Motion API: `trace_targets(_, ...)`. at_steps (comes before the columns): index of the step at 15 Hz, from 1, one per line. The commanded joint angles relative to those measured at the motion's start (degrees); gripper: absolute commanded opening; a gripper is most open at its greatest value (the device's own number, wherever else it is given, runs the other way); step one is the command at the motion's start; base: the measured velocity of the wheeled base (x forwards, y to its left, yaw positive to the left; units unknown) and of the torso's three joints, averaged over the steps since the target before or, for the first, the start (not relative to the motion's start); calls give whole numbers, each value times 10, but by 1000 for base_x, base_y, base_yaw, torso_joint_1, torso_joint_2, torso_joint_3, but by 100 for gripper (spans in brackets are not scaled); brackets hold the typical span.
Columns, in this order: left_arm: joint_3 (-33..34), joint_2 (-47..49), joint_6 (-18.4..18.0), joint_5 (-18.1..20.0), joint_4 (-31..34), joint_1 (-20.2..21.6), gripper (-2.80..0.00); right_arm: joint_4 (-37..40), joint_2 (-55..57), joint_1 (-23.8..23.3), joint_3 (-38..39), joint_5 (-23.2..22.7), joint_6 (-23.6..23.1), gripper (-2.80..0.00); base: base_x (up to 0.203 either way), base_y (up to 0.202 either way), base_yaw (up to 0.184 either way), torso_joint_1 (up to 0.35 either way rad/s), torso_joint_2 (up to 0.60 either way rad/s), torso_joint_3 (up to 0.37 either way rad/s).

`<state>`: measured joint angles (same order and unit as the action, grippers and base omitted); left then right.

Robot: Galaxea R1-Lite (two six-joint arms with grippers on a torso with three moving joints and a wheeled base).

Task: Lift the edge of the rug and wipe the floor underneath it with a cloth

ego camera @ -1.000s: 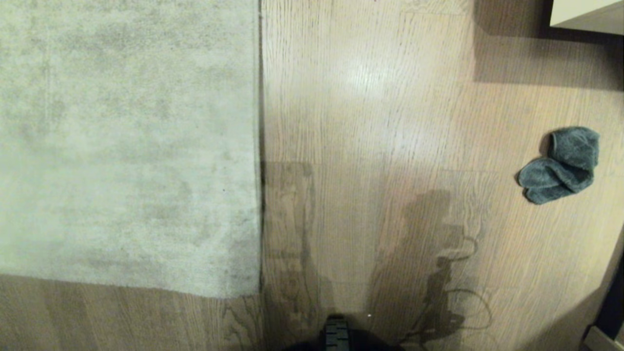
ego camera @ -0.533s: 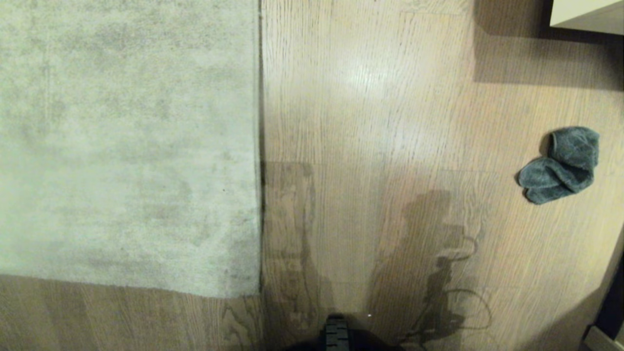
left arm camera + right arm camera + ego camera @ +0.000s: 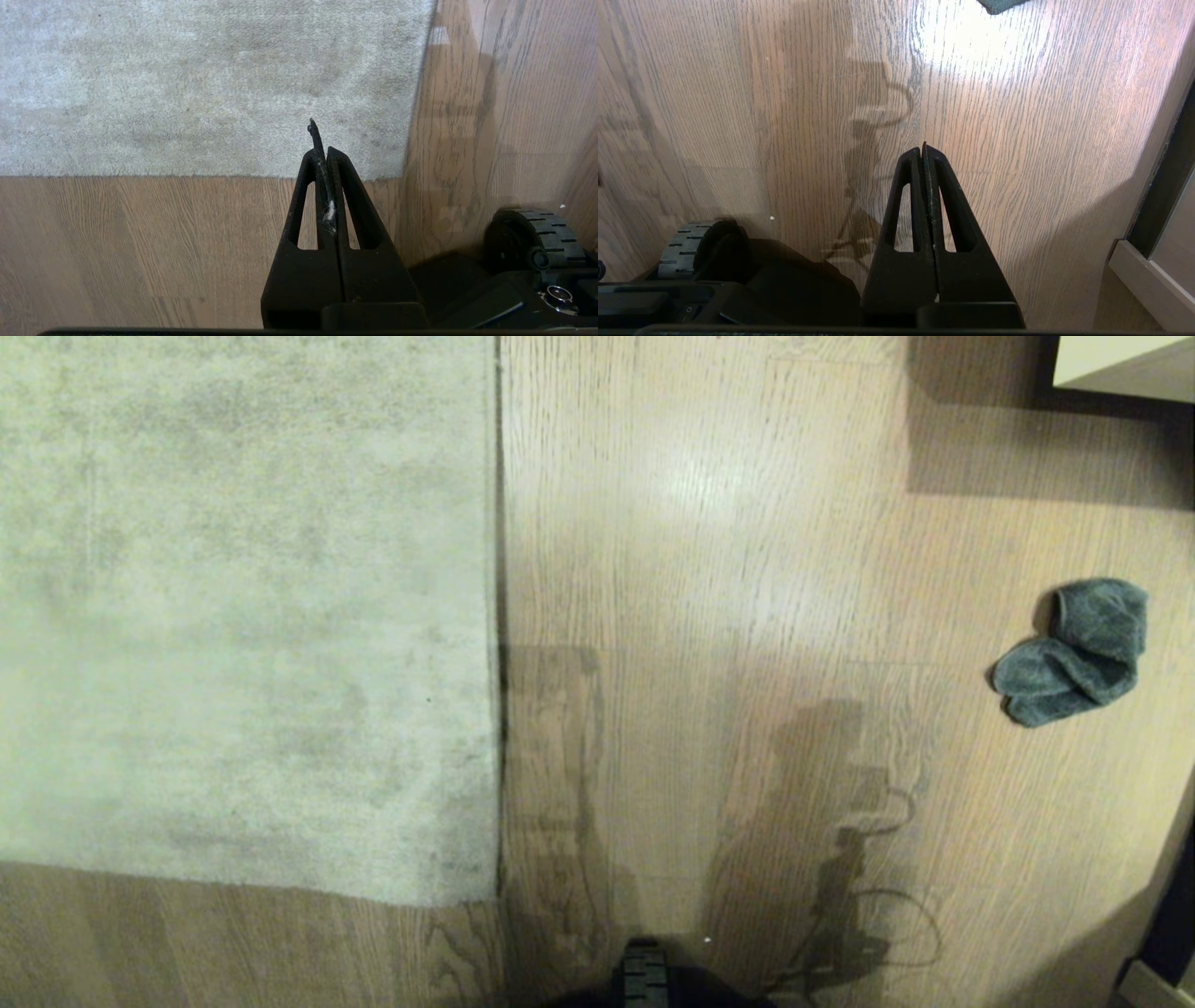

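Start of job — left gripper (image 3: pixel 322 149) and right gripper (image 3: pixel 924 154) both pinched shut, empty, above the floor (image 3: pixel 709 569); cloth (image 3: pixel 1074 653) lies mid-right in the head view, rug edge (image 3: pixel 495 616) flat left of centre — best to fetch the cloth first, then pinch the near corner low.

Rug edge (image 3: pixel 495 616) lies flat on floor (image 3: pixel 709 569); crumpled cloth (image 3: pixel 1074 653) well right.

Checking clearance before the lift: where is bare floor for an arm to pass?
A wide bare strip of floor runs between the rug edge and the cloth. Another strip lies below the rug's near border. Tighter at far right, by pale furniture.
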<state>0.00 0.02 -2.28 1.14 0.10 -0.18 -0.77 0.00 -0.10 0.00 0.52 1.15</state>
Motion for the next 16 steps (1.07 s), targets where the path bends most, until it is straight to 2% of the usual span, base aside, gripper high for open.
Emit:
trace_targets(1,0,1,0,0,0,0,-280,0,1,0,0,0,0,-280,0,0,0,0,0,0)
trace_targets(8,0,1,0,-1,0,0,-280,0,1,0,0,0,0,-280,0,0,0,0,0,0)
trace_targets(13,0,1,0,-1,0,0,-280,0,1,0,0,0,0,-280,0,-147,1,2,1,3)
trace_targets(16,0,1,0,-1,0,-1,-280,0,1,0,0,0,0,-280,0,-30,0,1,2,1)
